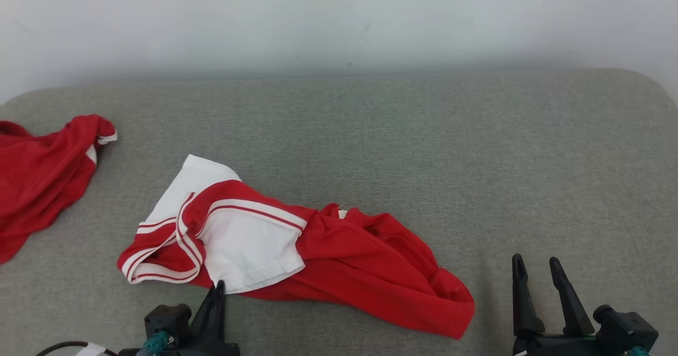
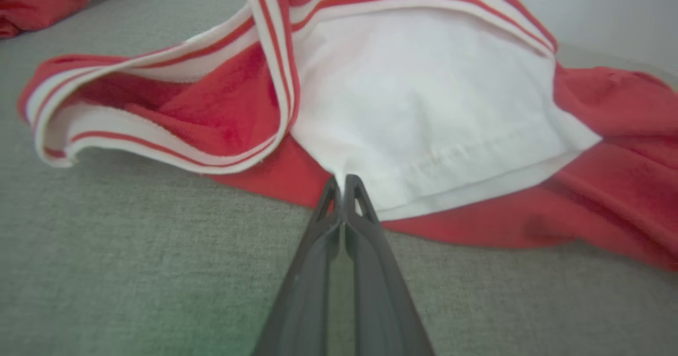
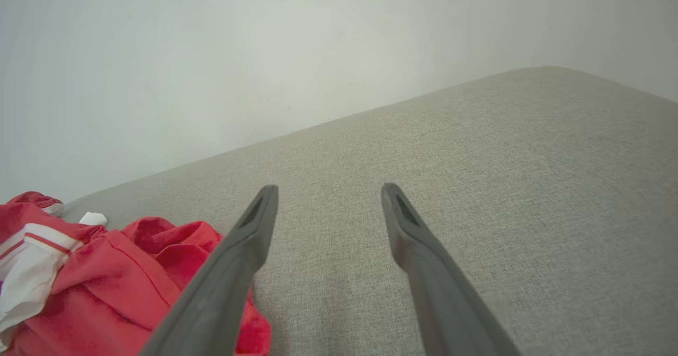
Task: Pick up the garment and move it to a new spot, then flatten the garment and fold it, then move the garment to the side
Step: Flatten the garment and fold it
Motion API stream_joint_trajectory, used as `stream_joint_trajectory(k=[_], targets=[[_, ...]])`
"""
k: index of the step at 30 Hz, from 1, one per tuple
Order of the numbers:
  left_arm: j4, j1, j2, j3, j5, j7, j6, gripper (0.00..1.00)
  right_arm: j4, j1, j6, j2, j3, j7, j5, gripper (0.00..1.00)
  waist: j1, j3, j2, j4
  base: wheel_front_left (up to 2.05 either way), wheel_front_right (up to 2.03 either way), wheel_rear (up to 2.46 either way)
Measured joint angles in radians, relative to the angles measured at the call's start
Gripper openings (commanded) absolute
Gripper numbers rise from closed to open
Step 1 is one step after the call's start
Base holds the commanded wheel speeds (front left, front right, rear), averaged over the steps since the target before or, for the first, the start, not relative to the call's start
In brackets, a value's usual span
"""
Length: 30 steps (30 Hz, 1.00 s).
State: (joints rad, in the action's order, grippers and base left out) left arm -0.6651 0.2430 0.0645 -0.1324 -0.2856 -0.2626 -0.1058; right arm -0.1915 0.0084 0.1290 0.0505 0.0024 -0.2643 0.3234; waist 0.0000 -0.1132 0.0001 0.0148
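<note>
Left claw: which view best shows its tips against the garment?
Left wrist view: the left claw is shut, apparently pinching the garment at its white hem. The head view shows its tips from above, at that hem. The right wrist view catches the garment's red end beside the open right claw.

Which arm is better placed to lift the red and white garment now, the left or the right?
Left. The left claw is shut on the white sleeve hem of the red and white cloth garment. The right claw stands open above the bare grey fabric surface, apart from the garment.
</note>
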Motion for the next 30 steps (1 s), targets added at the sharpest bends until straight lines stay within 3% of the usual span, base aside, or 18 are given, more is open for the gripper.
stream_joint_trajectory(k=[8,16,25,26,28,30], targets=[[0.104,-0.052,0.007,0.005,0.004,0.000,0.002,0.00,-0.014,0.021,0.000,0.000,-0.008,0.000,0.011,1.00,0.0000,0.023,0.0000,-0.082,0.00,0.00,0.00],[0.237,-0.225,0.035,0.036,-0.028,0.073,0.042,0.00,-0.044,0.037,0.000,0.000,-0.017,0.000,0.017,1.00,-0.0001,0.064,0.0000,-0.160,0.00,0.00,0.00],[0.242,-0.310,0.031,0.042,-0.066,0.107,0.054,0.00,-0.135,0.052,0.000,0.000,0.015,0.000,0.001,1.00,-0.0001,0.097,-0.0001,-0.186,0.00,0.00,0.00],[0.233,-0.311,0.030,0.039,-0.067,0.107,0.056,0.43,-0.139,0.052,0.000,-0.001,0.017,0.000,0.000,1.00,-0.0001,0.098,-0.0001,-0.185,0.00,0.00,0.00],[0.217,-0.311,0.028,0.037,-0.067,0.100,0.059,1.00,-0.140,0.051,0.000,-0.001,0.022,0.000,-0.002,1.00,-0.0001,0.100,-0.0001,-0.181,0.00,0.00,0.00],[0.203,-0.309,0.027,0.036,-0.067,0.084,0.063,1.00,-0.140,0.048,0.000,0.000,0.023,0.000,-0.008,1.00,-0.0001,0.102,-0.0001,-0.176,0.00,0.00,0.00]])
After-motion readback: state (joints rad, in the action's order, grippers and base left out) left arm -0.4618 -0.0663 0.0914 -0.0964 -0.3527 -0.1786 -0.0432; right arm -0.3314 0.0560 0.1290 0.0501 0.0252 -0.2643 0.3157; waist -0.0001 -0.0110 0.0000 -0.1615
